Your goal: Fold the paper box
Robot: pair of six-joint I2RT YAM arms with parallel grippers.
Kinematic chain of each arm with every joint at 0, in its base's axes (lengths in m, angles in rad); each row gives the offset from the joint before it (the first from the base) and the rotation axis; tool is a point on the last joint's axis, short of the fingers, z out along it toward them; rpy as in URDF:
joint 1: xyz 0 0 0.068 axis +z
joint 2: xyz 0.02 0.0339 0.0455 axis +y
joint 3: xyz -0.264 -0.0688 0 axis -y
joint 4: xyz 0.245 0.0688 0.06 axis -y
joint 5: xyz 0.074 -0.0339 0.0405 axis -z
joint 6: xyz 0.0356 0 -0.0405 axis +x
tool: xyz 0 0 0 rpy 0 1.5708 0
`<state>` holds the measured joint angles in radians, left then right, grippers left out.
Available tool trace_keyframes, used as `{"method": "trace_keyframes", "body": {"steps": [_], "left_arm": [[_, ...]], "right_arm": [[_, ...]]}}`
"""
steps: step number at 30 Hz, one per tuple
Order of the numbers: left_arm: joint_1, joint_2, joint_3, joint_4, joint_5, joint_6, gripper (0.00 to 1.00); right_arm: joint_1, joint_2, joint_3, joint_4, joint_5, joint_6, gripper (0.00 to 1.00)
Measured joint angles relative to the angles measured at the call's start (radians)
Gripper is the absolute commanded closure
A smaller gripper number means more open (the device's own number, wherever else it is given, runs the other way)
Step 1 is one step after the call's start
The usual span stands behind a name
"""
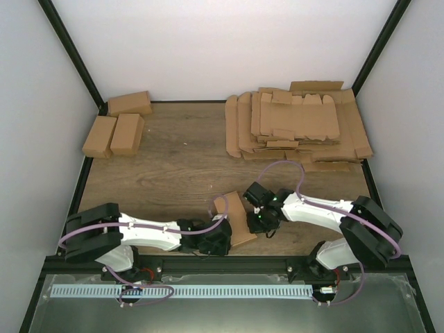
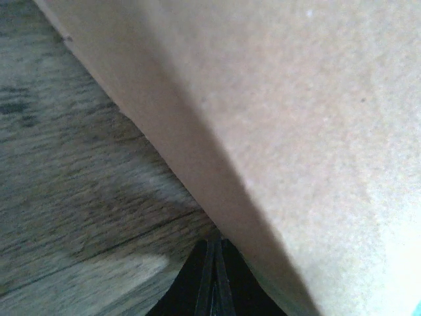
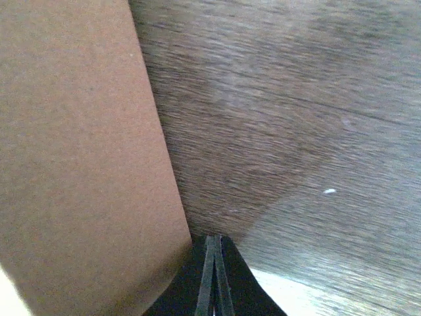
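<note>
The paper box (image 1: 234, 217) is a small brown folded carton lying on the wooden table between my two arms, near the front edge. My left gripper (image 1: 222, 239) is shut and empty, its tip against the box's near left side; in the left wrist view its closed fingertips (image 2: 214, 263) sit under the edge of the cardboard wall (image 2: 296, 131). My right gripper (image 1: 254, 222) is shut and empty at the box's right side; in the right wrist view its tip (image 3: 214, 260) lies just right of the cardboard face (image 3: 79, 164).
Three folded cartons (image 1: 118, 126) sit at the back left. A big stack of flat cardboard blanks (image 1: 298, 125) lies at the back right. Black frame posts and white walls bound the table (image 1: 180, 166).
</note>
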<state>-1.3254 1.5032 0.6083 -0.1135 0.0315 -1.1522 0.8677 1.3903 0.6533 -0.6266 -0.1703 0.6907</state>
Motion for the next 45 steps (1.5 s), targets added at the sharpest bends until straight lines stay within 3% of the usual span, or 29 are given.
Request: {"method": "trace_keyframes", "body": {"steps": [7, 22, 27, 36, 45], "left_arm": [[-0.01, -0.07, -0.027, -0.056, -0.005, 0.0, 0.96], [0.014, -0.307, 0.022, -0.387, -0.137, 0.021, 0.96], [0.031, -0.348, 0.037, -0.381, -0.147, 0.031, 0.96], [0.084, -0.378, 0.069, -0.209, -0.154, 0.053, 0.96], [0.114, -0.375, 0.063, -0.187, -0.146, 0.077, 0.96]], "right_arm": [[0.016, 0.016, -0.002, 0.075, -0.05, 0.007, 0.99], [0.009, 0.162, 0.097, 0.155, -0.15, -0.048, 0.99], [0.004, 0.183, 0.15, 0.108, -0.029, -0.088, 0.94], [0.006, 0.185, 0.198, -0.058, 0.257, -0.08, 0.92], [-0.002, 0.044, 0.228, -0.13, 0.325, -0.088, 0.88]]}}
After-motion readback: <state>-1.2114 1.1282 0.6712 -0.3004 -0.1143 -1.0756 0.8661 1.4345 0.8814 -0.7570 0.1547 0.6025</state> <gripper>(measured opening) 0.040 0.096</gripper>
